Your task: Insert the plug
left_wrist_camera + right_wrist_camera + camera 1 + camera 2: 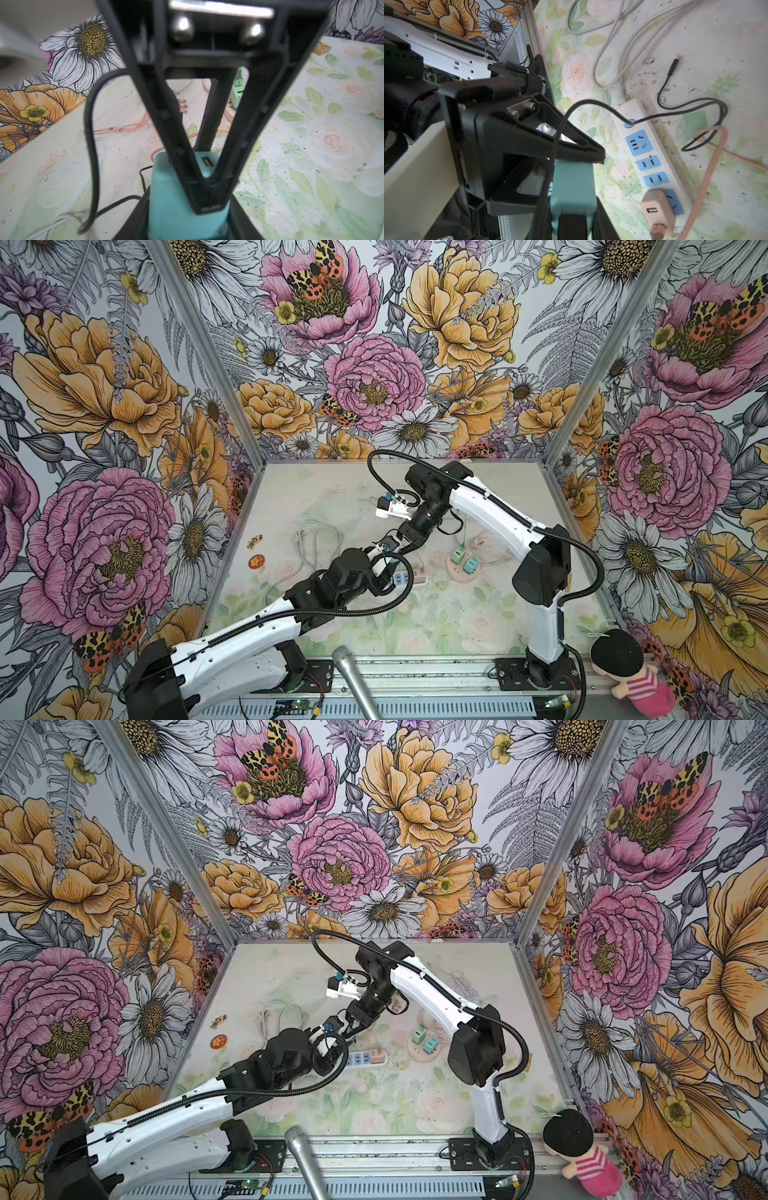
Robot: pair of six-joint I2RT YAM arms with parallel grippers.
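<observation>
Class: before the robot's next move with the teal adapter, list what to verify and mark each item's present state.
1. Hold by right fingers on teal adapter: ok.
2. Firm hold by left fingers: cannot tell.
3. Free blue sockets on power strip: ok.
4. Strip clear of black cable: not ok, cable crosses it.
5. Adapter's prongs facing the strip: cannot tell, hidden.

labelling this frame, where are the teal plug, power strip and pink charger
teal plug [572,187]: right wrist view, its side face
power strip [634,111]: right wrist view, white end
pink charger [658,207]: right wrist view, face near its port
</observation>
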